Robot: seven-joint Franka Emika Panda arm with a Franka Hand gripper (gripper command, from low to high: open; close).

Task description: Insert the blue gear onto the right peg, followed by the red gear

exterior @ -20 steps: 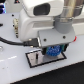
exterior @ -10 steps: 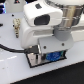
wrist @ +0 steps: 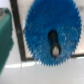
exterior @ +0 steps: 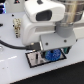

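The blue gear [exterior: 52,54] sits under my gripper [exterior: 49,50], low over the exterior view's right end of the white, black-framed plate [exterior: 36,60]. In the wrist view the blue gear [wrist: 49,34] fills most of the picture. A dark pin, the right peg [wrist: 54,49], shows through its centre hole. The gripper appears shut on the blue gear, and one of its fingers shows in the wrist view. I cannot make out the red gear.
The white arm and hand [exterior: 47,20] cover much of the table behind the plate. A dark green gripper finger shows at the left in the wrist view. Dark items stand at the exterior view's far left [exterior: 4,12].
The arm has come down toward the plate with the blue gear under it. The gear now sits lower, over the plate's right end.
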